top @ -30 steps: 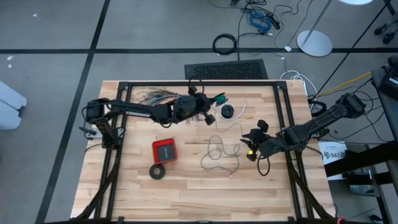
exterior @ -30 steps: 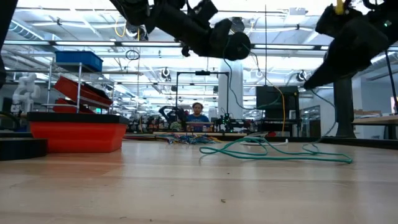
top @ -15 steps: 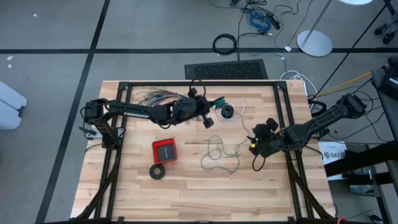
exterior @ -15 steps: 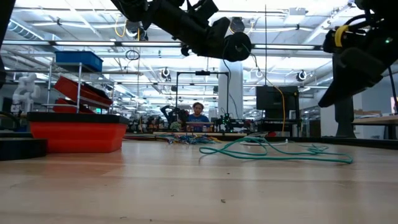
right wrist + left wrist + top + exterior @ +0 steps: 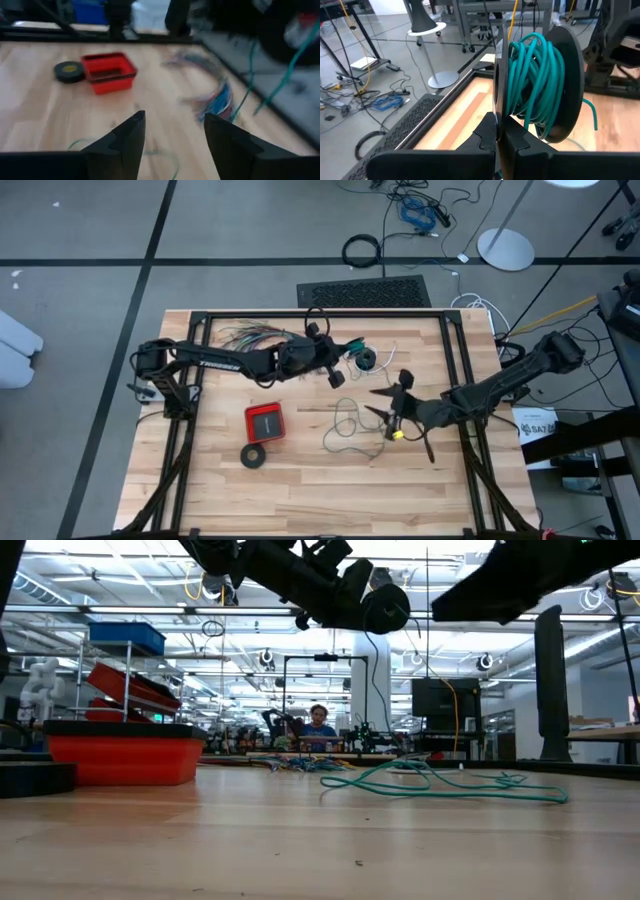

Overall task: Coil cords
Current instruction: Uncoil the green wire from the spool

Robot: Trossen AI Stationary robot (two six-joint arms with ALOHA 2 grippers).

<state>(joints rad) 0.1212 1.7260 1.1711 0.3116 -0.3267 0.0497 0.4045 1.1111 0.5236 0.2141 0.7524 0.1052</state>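
The table (image 5: 300, 480) is a pale wood top inside a black frame. The left arm reaches from the left edge along the far side; its gripper (image 5: 333, 368) is closed tight on the flange of a black spool (image 5: 567, 85) wound with teal wire, held up above the far middle of the table. The right arm comes in from the right edge, and its gripper (image 5: 388, 402) hovers with fingers spread wide just right of the loose teal wire (image 5: 352, 426), gripping nothing. That wire lies in slack loops on the wood near the table's middle, between the two grippers; in the low view it trails flat across the surface (image 5: 440, 783). A red tray (image 5: 265, 422) sits left of the wire, with a black tape ring (image 5: 254, 455) just in front of it. A fan of coloured wires (image 5: 245, 335) lies at the far edge by the left arm. A white cord shows on the table, curling beside the black spool.
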